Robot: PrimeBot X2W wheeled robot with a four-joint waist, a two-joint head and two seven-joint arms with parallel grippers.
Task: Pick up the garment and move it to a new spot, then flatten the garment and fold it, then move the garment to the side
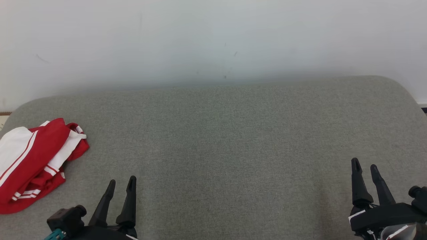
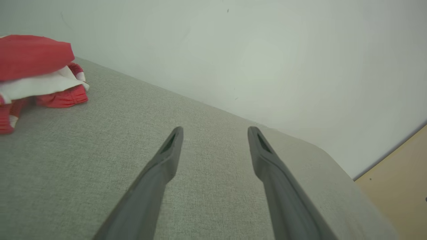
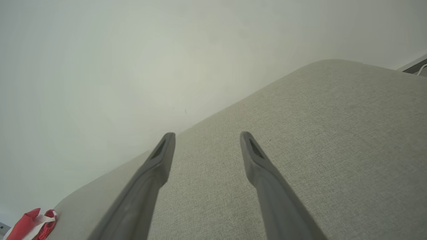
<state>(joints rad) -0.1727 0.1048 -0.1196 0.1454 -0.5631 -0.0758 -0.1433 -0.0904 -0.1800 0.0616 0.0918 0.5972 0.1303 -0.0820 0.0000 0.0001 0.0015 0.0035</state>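
Garment [image 1: 33,160], red with white stripes, lies bunched at the far left edge of the grey fabric-covered tabletop [image 1: 227,133], its long axis slanting from near left to far right. Left end effector [image 1: 122,180] and right end effector [image 1: 364,163] hover spread, empty. A white wall [image 1: 213,40] stands behind.

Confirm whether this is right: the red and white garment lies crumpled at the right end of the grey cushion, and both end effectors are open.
No. The head view shows the garment at the left end of the cushion, not the right. It is crumpled, and the left end effector and right end effector are open.
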